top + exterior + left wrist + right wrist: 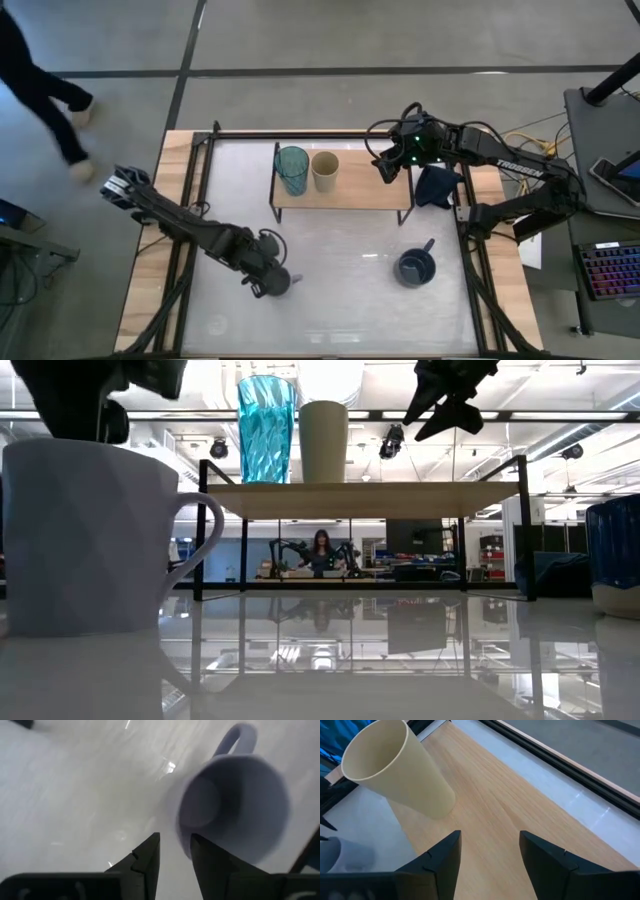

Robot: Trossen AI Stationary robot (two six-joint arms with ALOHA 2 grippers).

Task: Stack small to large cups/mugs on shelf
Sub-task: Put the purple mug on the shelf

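My left gripper [172, 852], fingers slightly apart, hovers at eight o'clock of the grey-lavender mug [235, 805], whose handle the high, wrist and low views reveal; my right gripper [487, 850] gapes empty above the shelf [520, 815], at four o'clock of the cream cup [395, 767].

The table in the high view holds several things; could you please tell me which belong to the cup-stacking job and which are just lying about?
Job:
- teal tumbler, on the shelf
- cream cup, on the shelf beside it
- grey-lavender mug, on the tabletop under the left hand
- dark blue mug, on the tabletop
- wooden shelf

Lying about:
- dark navy cloth, beside the shelf
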